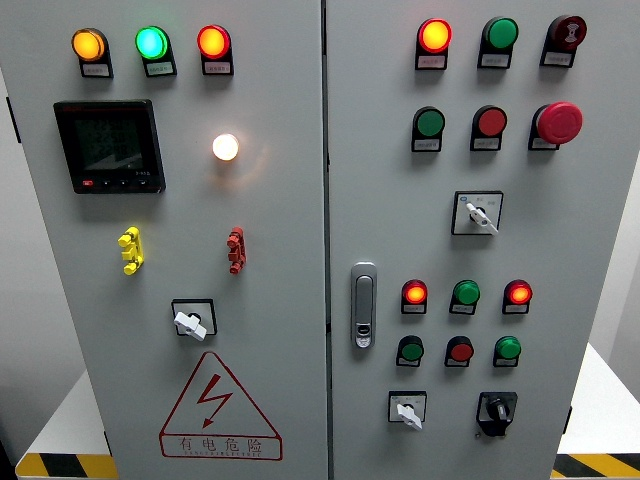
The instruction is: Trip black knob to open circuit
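The black knob (495, 411) sits low on the right door of the grey electrical cabinet, its pointer angled slightly to the left of straight up. Beside it on the left is a white rotary switch (407, 410). Neither of my hands nor either arm shows in the head view.
The right door carries a red mushroom stop button (559, 122), a white selector (479, 213), lit red lamps (414, 293) (517, 293) and a door latch (363, 305). The left door has a meter display (109, 146), a glowing white lamp (225, 147), a white switch (191, 322) and a hazard triangle (216, 403).
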Robot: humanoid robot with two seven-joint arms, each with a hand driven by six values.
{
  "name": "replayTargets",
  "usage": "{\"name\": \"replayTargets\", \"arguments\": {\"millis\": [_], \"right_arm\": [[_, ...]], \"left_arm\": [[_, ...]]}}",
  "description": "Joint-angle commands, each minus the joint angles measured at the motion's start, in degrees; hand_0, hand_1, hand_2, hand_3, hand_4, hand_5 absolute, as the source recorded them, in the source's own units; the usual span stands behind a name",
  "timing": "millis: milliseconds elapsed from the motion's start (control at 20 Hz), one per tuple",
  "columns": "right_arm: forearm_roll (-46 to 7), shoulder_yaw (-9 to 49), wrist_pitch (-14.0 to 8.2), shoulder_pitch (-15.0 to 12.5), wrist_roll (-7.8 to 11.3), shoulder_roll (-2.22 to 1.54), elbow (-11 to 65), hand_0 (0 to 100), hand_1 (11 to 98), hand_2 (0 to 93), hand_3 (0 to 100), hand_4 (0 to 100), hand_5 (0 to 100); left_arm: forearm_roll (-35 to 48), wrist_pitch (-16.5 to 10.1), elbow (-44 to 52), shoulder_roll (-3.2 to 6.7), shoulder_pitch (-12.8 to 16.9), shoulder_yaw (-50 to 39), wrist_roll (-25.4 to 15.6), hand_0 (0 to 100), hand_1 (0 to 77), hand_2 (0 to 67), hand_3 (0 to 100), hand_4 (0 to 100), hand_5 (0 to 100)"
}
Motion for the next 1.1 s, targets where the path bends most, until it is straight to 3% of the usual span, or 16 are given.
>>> {"name": "replayTargets", "arguments": {"millis": [0,200,400,700,900,1050], "right_arm": [[0.14,-0.83,0.04,0.08,0.09,0.0,-0.06,73,31.0,4.8,5,0,8],[4.44,-4.6,-0.05,0.08,0.09,0.0,-0.06,73,31.0,4.8,5,0,8],[3.14,-2.96,-0.14,0.17,0.0,-0.09,0.55,73,31.0,4.8,5,0,8],[-15.82,15.57,0.3,0.08,-2.02,0.0,2.39,73,31.0,4.8,5,0,8],[-30.33,32.26,0.92,-0.18,-2.72,-0.09,6.6,73,31.2,4.8,5,0,8],[-33.96,39.75,1.89,-0.1,-2.2,0.0,13.7,72,31.9,4.9,6,0,8]], "left_arm": [[0.0,0.0,0.0,0.0,0.0,0.0,-0.01,0,3.2,12.8,21,7,2],[0.0,0.0,0.0,0.0,0.0,0.0,-0.01,0,3.2,12.8,21,7,2],[0.0,0.0,0.0,0.0,0.0,0.0,-0.01,0,3.4,12.8,21,7,2],[0.0,0.0,0.0,0.0,0.0,0.0,-0.01,0,3.4,12.8,21,7,2],[0.0,0.0,0.0,0.0,0.0,0.0,-0.01,0,3.3,12.8,21,7,2],[0.0,0.0,0.0,0.0,0.0,0.0,-0.01,0,3.2,12.8,21,7,2]]}}
